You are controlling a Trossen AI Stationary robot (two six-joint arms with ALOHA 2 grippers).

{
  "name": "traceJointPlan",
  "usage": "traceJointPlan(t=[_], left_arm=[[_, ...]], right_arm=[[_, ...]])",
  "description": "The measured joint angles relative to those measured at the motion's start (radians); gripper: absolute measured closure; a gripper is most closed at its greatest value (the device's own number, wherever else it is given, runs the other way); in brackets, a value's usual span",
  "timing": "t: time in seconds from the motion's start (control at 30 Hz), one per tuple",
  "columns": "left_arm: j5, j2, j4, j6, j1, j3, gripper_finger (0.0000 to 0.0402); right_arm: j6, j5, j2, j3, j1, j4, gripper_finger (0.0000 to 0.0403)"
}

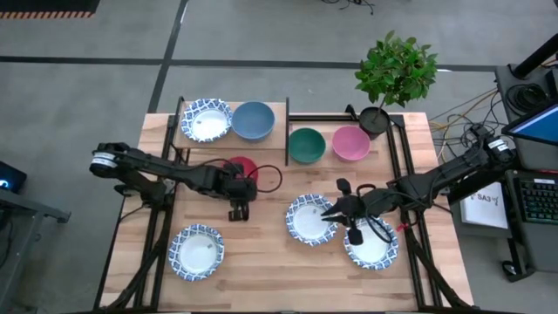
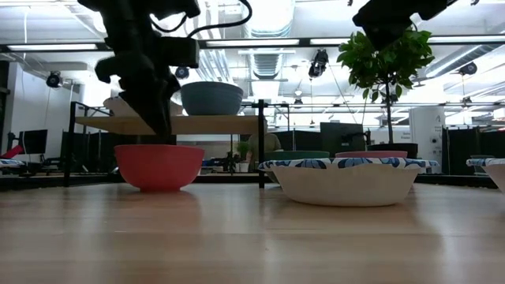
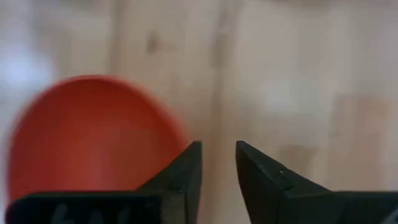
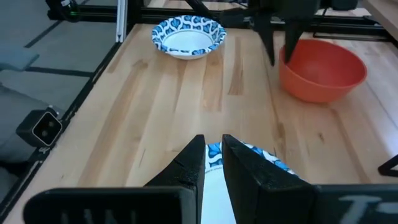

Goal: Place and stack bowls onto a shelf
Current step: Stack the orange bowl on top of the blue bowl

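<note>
The red bowl (image 1: 244, 164) (image 2: 158, 166) stands on its base on the table, in front of the shelf (image 1: 275, 131) (image 2: 197, 125). A patterned white bowl (image 1: 206, 119) and the blue bowl (image 1: 253, 120) stand on the shelf board. My left gripper (image 1: 238, 212) (image 3: 219, 155) points down just above the red bowl's near rim, open by a narrow gap, with bare tabletop between its fingers. My right gripper (image 1: 330, 215) (image 4: 213, 146) hangs well above a white patterned bowl (image 1: 311, 218) (image 2: 346, 180), open by a slit.
The green bowl (image 1: 307, 145) and pink bowl (image 1: 350, 143) stand on the table right of the shelf, beside a potted plant (image 1: 394, 70). Two more patterned bowls stand near the front, one on the left (image 1: 196, 252) and one on the right (image 1: 370, 242). Bare wood lies between them.
</note>
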Motion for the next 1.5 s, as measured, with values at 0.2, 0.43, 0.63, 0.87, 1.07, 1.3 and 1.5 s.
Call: traceJointPlan(t=[0.2, 0.43, 0.63, 0.87, 1.07, 1.3, 1.5], left_arm=[[-0.075, -0.004, -0.015, 0.018, 0.001, -0.001, 0.0263], [-0.096, 0.036, 0.002, -0.031, 0.002, -0.041, 0.0255], [-0.095, 0.116, 0.027, -0.051, 0.001, -0.045, 0.0271], [-0.055, 0.171, 0.019, -0.052, -0.031, -0.022, 0.0371], [0.102, 0.157, -0.059, -0.047, -0.074, 0.049, 0.0398], [0.116, 0.138, -0.282, 0.025, -0.141, 0.273, 0.0401], [0.060, 0.114, -0.439, 0.167, -0.164, 0.538, 0.0401]], right_arm=[[-0.007, 0.000, 0.006, 0.000, 0.000, 0.001, 0.0360], [-0.011, 0.000, 0.007, 0.000, 0.000, 0.004, 0.0360], [-0.011, 0.000, 0.007, 0.000, 0.000, 0.005, 0.0360], [-0.011, 0.000, 0.007, 0.000, 0.000, 0.005, 0.0360], [-0.014, 0.000, 0.007, 0.000, 0.000, 0.005, 0.0360], [-0.019, 0.000, 0.007, 0.000, 0.000, 0.005, 0.0360], [-0.020, 0.000, 0.007, 0.000, 0.000, 0.004, 0.0360]])
